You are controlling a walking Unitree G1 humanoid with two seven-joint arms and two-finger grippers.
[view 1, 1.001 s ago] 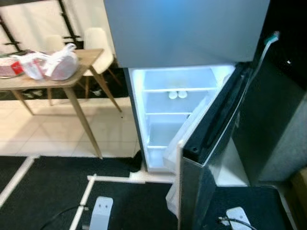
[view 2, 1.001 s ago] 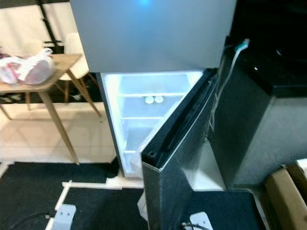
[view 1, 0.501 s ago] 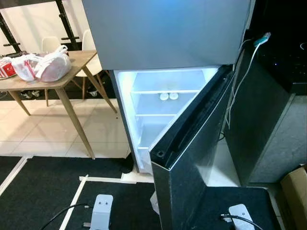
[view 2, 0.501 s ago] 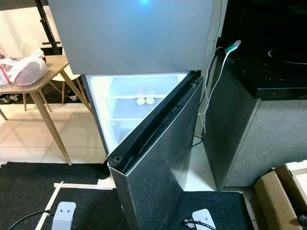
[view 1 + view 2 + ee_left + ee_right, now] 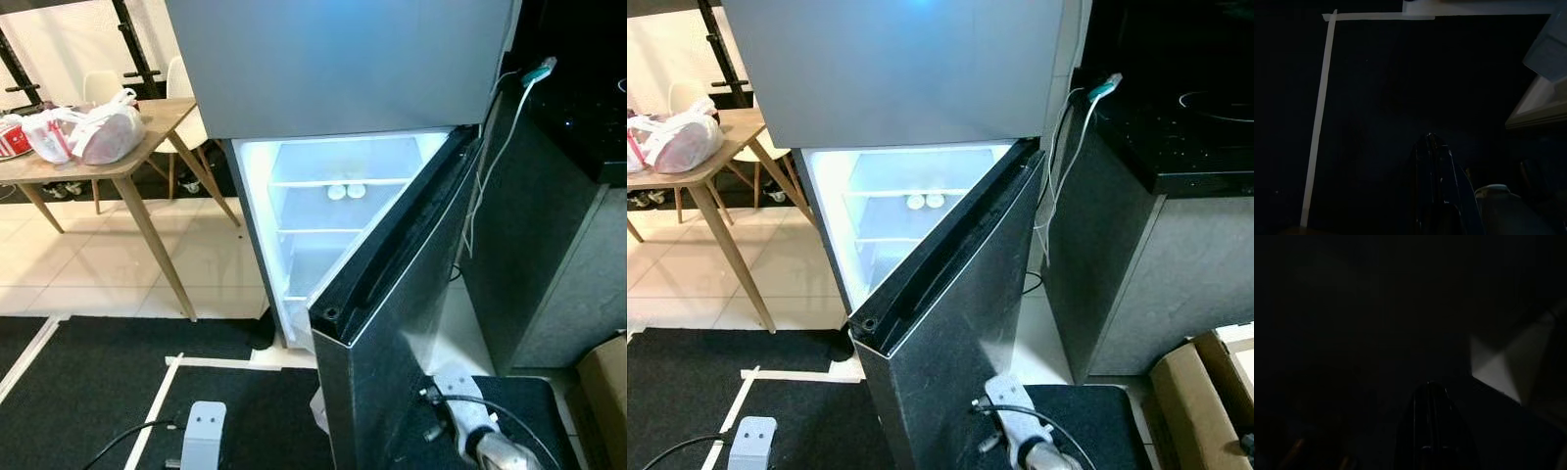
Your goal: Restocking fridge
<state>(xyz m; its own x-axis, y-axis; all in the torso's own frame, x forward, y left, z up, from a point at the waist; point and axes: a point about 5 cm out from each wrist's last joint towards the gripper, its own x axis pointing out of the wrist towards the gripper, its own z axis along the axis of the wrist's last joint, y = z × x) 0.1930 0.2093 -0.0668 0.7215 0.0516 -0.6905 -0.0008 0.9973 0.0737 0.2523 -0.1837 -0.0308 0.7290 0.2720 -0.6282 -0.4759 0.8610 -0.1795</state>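
Note:
The fridge stands straight ahead with its upper door closed. Its lower door is swung about halfway out toward me, and the lit inside shows white shelves. Two small white round items sit side by side on the upper shelf. My right arm is raised low down, close beside the door's outer face. My left arm hangs low over the black mat. In the dark wrist views, my left gripper and right gripper each show their fingers pressed together with nothing between them.
A wooden table with white and red plastic bags stands at the left on pale tiles, white chairs behind it. A dark counter flanks the fridge on the right, with a hanging cable and a cardboard box. White tape lines the mat.
My right arm has risen into view beside the lower door. The camera swung to the right a second ago and has since barely shifted. The door and the left arm stay put.

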